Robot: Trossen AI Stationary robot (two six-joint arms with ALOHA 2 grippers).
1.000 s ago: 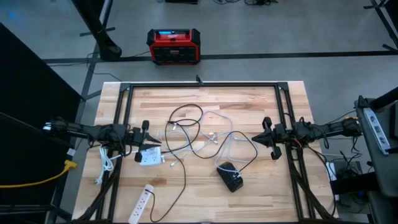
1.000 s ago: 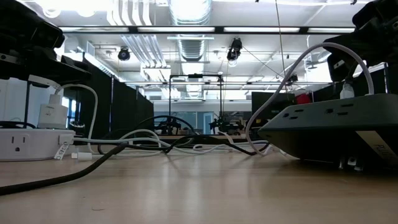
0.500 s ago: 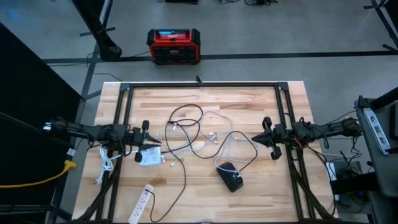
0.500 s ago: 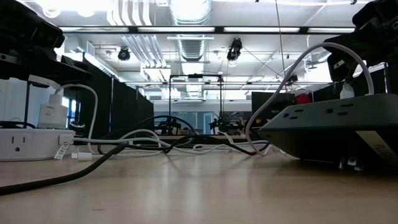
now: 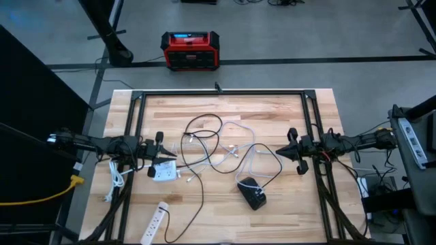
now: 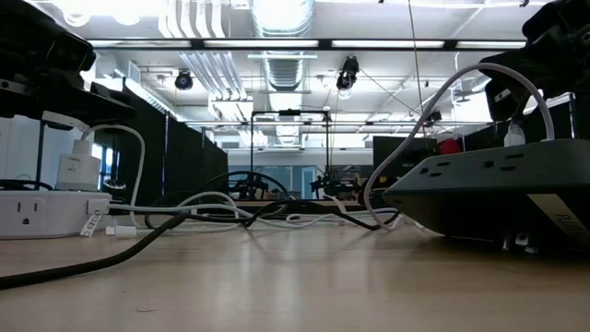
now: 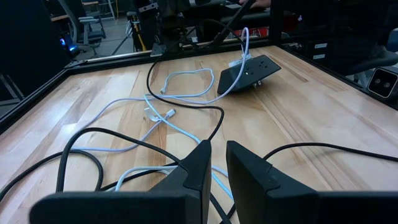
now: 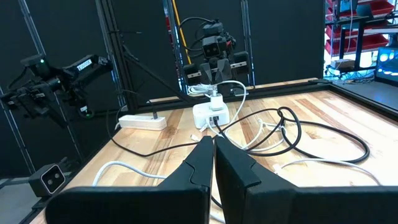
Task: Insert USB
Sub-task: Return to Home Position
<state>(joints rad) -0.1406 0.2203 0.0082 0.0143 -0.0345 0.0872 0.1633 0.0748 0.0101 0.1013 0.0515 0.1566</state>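
Mid-table: tangled cables [image 5: 218,146] between arms | left tool [image 5: 162,160] nearly closed, right tool [image 5: 281,151] closed, empty

- The table [image 5: 272,116] is pale butcher-block wood with a smooth, lightly glossy finish, framed by matt black metal rails [image 5: 221,91].
- On that table, the black power strip [image 5: 253,192] looks like matt plastic.
- The white power strip [image 5: 164,171] and its charger block [image 6: 79,170] are smooth, shiny plastic.
- White cables [image 7: 186,78] and black cables [image 7: 186,112] wear smooth rubbery sheaths.
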